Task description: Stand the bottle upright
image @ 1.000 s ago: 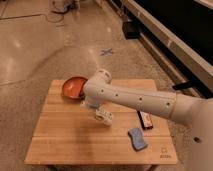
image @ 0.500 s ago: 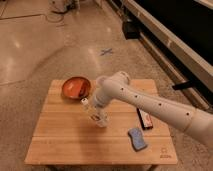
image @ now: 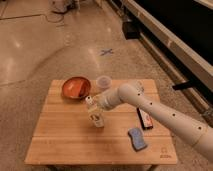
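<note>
Since half a second ago, your robot's white arm (image: 160, 112) has turned its gripper above the light wooden table (image: 60, 140), and the small white plastic bottle (image: 95, 115) has come up nearly vertical. In the camera view, the bottle stands near the table's middle, white cap on top, a pale label with yellowish print on its side, its base on or just above the wood; you cannot tell which. The gripper (image: 97, 103) sits at the bottle's upper part, closed around it. Behind it lie a round orange-red bowl (image: 76, 87) and a translucent plastic cup (image: 103, 81). To the right you see a flat black rectangular object (image: 145, 119), with a blue sponge (image: 137, 138) nearer the front edge.
</note>
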Available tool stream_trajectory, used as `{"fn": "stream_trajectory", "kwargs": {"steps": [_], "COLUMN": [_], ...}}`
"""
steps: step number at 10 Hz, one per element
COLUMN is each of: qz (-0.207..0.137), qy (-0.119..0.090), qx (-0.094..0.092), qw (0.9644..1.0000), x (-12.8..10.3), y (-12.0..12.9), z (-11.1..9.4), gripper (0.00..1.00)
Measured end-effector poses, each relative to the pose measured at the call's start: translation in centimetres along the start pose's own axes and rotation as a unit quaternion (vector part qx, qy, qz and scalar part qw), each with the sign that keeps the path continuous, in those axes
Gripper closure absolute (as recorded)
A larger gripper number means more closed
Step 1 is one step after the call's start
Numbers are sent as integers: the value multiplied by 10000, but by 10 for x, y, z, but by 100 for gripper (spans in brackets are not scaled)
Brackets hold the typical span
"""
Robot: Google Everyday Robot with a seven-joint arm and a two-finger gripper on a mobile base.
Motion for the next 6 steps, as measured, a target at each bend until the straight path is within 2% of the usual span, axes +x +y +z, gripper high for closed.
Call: {"fn": "stream_trajectory", "kwargs": {"steps": [1,4,6], "qz": [-7,-105,-176], "qy": [208,550,732], "qx": [-76,-210,-365], "qw": [9998,9982,9965], "x": [-4,-14,-24], "y": [1,-2,-3], "z": [-4,-7,-8], "gripper": [100,100,98]}}
